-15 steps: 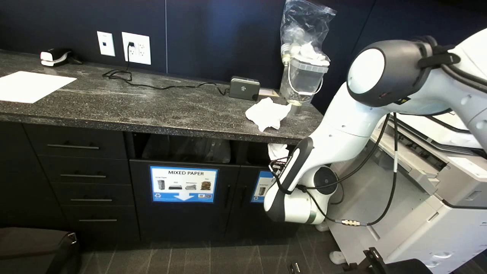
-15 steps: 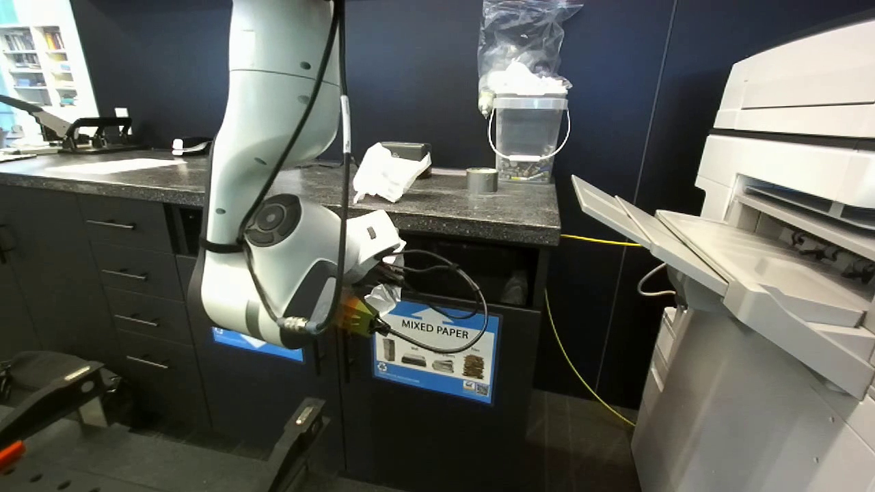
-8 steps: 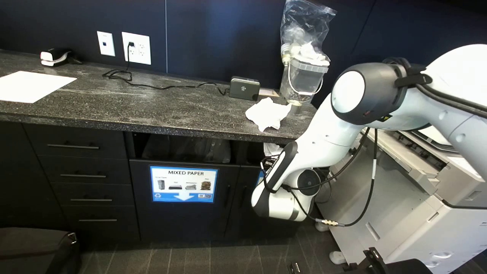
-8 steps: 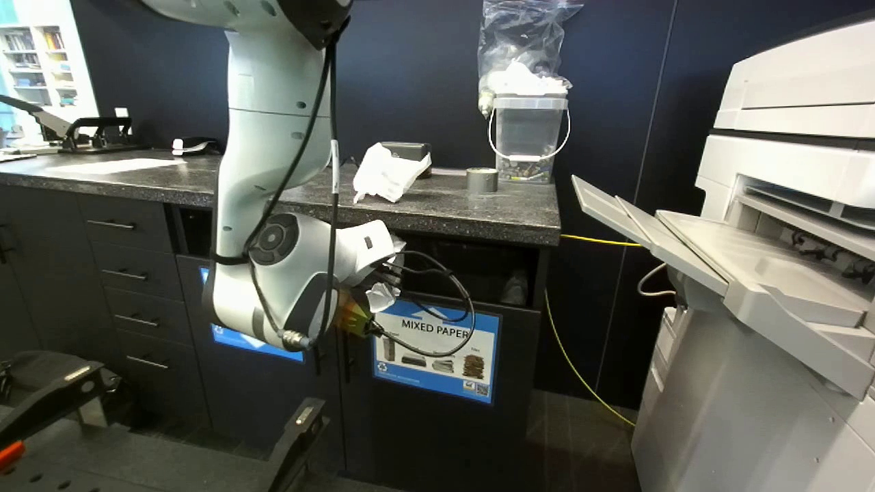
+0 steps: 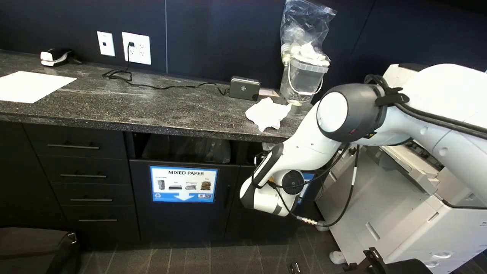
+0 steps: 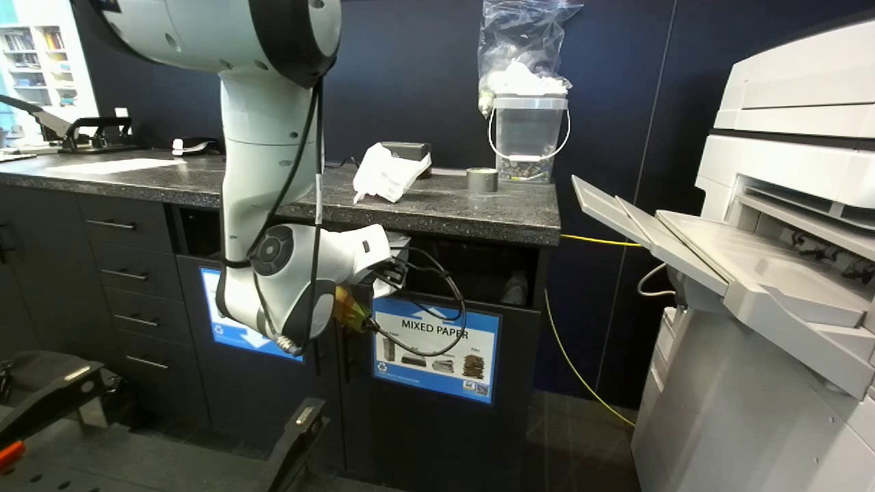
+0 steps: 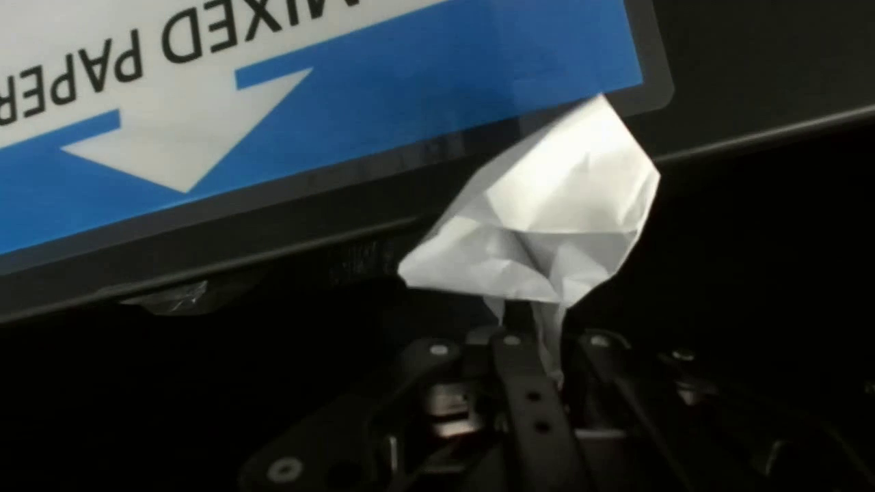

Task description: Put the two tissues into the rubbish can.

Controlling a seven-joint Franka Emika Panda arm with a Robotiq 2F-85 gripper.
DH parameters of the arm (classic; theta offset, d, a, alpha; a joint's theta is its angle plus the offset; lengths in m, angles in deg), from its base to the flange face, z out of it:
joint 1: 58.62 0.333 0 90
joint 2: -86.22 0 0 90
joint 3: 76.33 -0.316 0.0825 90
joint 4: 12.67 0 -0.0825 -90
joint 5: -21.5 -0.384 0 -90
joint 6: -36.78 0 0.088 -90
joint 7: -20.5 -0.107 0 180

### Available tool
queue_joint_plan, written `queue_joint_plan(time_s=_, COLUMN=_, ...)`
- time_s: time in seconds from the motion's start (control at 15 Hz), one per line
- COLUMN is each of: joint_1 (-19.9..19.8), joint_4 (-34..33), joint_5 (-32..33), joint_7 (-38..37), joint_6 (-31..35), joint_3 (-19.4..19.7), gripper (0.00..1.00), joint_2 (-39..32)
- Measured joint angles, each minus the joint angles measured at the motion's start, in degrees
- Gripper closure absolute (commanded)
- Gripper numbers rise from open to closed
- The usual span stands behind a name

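Wrist view: The end effector [image 7: 556, 342] clamps one white tissue [image 7: 567, 198] at the mouth of one of two dark bin slots [image 6: 482, 263] before me; a second tissue [image 5: 268, 113] rests on the counter [image 5: 159, 106] above

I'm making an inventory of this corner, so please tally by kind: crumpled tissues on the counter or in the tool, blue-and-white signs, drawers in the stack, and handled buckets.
Crumpled tissues: 2 (one on the counter, one in the tool)
Blue-and-white signs: 2
Drawers in the stack: 4
Handled bucket: 1
Total: 9
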Motion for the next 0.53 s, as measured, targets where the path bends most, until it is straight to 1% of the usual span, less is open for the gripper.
queue_joint_plan(time_s=0.27, joint_1=3.69, joint_4=-9.89, joint_5=-9.15, joint_7=0.53, joint_6=0.02, joint_3=0.62, gripper=0.94, joint_2=-5.65)
queue_joint_plan(time_s=0.4, joint_1=5.14, joint_4=-14.60, joint_5=-12.73, joint_7=1.55, joint_6=0.02, joint_3=0.94, gripper=0.94, joint_2=-8.22)
queue_joint_plan(time_s=0.47, joint_1=6.18, joint_4=-15.89, joint_5=-14.52, joint_7=1.68, joint_6=0.22, joint_3=1.79, gripper=0.94, joint_2=-8.75)
queue_joint_plan(time_s=0.53, joint_1=8.00, joint_4=-16.47, joint_5=-16.99, joint_7=1.27, joint_6=-0.10, joint_3=3.99, gripper=0.94, joint_2=-8.52)
